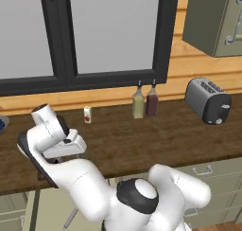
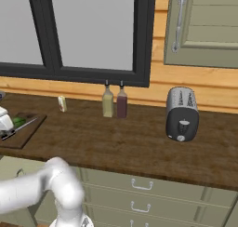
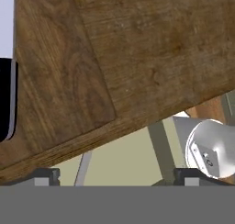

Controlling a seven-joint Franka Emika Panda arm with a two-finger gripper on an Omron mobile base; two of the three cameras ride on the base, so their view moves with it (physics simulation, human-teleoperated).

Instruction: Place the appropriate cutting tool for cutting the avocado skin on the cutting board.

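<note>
The dark brown cutting board [image 2: 23, 134] lies at the counter's left end. On it rests the knife [image 2: 27, 124], its silver blade slanting across the board. The green avocado [image 2: 18, 121] sits just behind the blade. My white hand [image 2: 3, 123] hovers at the board's left end. In the hand view the board [image 3: 59, 81] spreads below me, and the knife's black handle [image 3: 6, 99] lies at the left edge. My gripper [image 3: 117, 178] is open, its fingertips [image 3: 46, 174] wide apart with nothing between them. In the left base view my arm [image 1: 56, 145] hides the board.
A silver toaster [image 1: 208, 101] stands at the counter's right. Two bottles [image 1: 144, 103] and a small carton [image 1: 87, 114] stand against the back wall under the window. A blue bowl's rim [image 1: 2, 124] shows at the far left. Drawers [image 2: 139, 184] run below the counter edge.
</note>
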